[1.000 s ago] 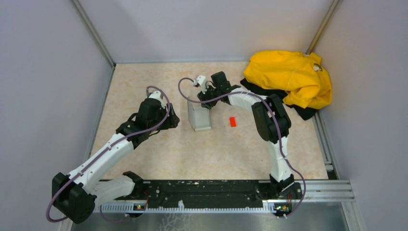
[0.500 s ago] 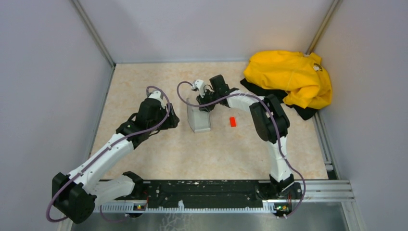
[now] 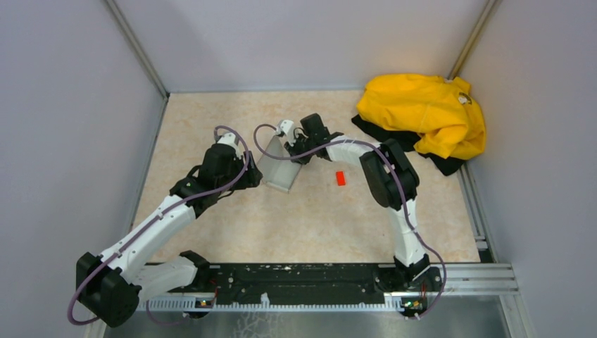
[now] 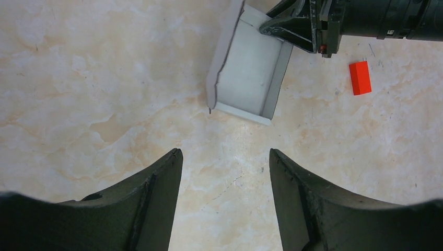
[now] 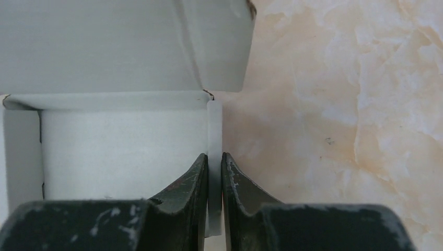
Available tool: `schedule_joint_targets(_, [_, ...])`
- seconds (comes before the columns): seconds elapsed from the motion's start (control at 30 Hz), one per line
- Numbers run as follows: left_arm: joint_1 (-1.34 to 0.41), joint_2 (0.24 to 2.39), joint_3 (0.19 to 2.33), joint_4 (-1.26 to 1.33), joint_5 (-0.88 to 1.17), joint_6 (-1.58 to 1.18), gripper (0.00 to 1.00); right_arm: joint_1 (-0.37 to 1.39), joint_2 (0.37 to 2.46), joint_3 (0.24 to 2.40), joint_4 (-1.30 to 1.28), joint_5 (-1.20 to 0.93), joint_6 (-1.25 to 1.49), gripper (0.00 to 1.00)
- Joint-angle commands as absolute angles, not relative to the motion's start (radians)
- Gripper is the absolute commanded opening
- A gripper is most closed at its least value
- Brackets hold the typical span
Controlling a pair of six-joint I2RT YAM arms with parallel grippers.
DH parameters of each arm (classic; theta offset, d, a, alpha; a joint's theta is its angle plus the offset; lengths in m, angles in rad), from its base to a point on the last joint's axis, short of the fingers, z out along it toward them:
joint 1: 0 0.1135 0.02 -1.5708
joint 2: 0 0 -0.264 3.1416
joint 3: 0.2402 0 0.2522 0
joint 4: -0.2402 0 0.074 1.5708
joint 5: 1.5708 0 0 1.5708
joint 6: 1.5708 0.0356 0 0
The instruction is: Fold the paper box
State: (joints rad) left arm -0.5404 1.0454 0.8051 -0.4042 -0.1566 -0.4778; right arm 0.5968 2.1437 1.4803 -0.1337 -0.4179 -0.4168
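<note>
The right pincer (image 5: 214, 159) is pinched on a side wall of the pale grey-white cardboard box (image 5: 125, 141), judged light and crushable; the left pincer (image 4: 224, 152) is spread wide

The thin cardboard paper box (image 3: 279, 169), just left of centre in the top view, is a plain pale grey-white. The stone-look tabletop (image 3: 317, 218) is cream-beige with pinkish marbled veins. The small rectangular block (image 3: 341, 178) is bright red. At upper right, the crumpled garment (image 3: 426, 113) is vivid yellow over a black cloth (image 3: 442, 162). The left arm (image 3: 151, 229) and right arm (image 3: 403, 229) are white with black joints and purple cables (image 3: 271, 144). The right gripper (image 5: 214, 178) is greenish-black with whitish scuffs.
</note>
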Motion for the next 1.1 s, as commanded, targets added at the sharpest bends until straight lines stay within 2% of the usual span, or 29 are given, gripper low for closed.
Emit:
schedule_joint_targets(0.0, [-0.533,1.043,0.819,-0.39,-0.163,-0.472,0.68,0.622,2.103,1.44,-0.034,-0.263,-0.383,0.11])
schedule_joint_targets(0.07, [-0.533,1.04,0.813,-0.383,-0.16,-0.473,0.68,0.636,2.072,1.387,0.005,-0.151,-0.371,0.08])
schedule_joint_targets(0.43, [-0.532,1.043,0.794,-0.346,-0.137,-0.479,0.68,0.698,1.963,1.169,0.11,0.29,-0.296,0.04])
schedule_joint_targets(0.63, [-0.532,1.045,0.794,-0.341,-0.132,-0.479,0.68,0.706,1.971,1.161,0.097,0.418,-0.244,0.04])
schedule_joint_targets(0.77, [-0.532,1.049,0.801,-0.351,-0.147,-0.475,0.68,0.712,1.988,1.199,0.042,0.416,-0.169,0.05])
schedule_joint_targets(0.9, [-0.529,1.067,0.814,-0.36,-0.16,-0.477,0.69,0.709,2.006,1.278,-0.092,0.308,-0.018,0.11])
schedule_joint_targets(1.0, [-0.525,1.086,0.827,-0.361,-0.156,-0.478,0.69,0.712,1.975,1.275,-0.102,0.26,0.096,0.28])
schedule_joint_targets(1.07, [-0.524,1.103,0.833,-0.359,-0.15,-0.481,0.69,0.712,1.943,1.274,-0.113,0.255,0.134,0.31])
